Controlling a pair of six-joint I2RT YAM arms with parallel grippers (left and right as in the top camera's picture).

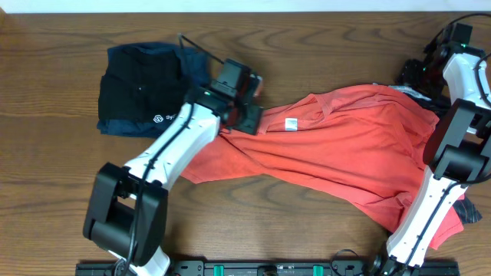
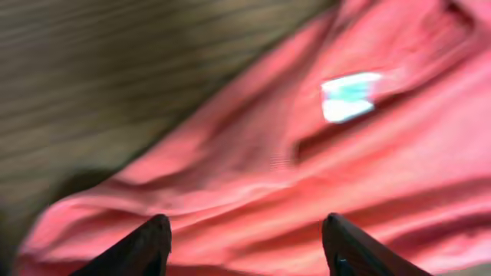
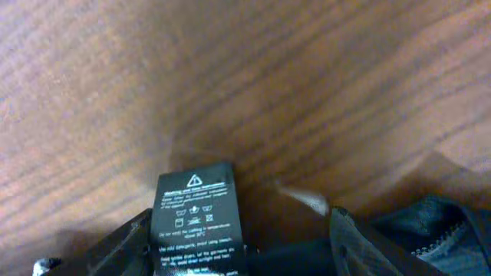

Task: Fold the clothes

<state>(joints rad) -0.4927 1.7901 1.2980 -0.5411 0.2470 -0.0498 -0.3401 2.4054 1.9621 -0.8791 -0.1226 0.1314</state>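
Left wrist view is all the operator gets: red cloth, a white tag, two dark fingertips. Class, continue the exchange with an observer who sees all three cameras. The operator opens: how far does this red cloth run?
Observer: The coral T-shirt stretches from the middle of the table to its right side, passing beneath the right arm.
Operator: What lies to the left of it?
Observer: A folded black garment lies on a navy garment at the upper left.
Operator: And the other gripper?
Observer: The right gripper is open, low over the table, with a black care label between its fingers.
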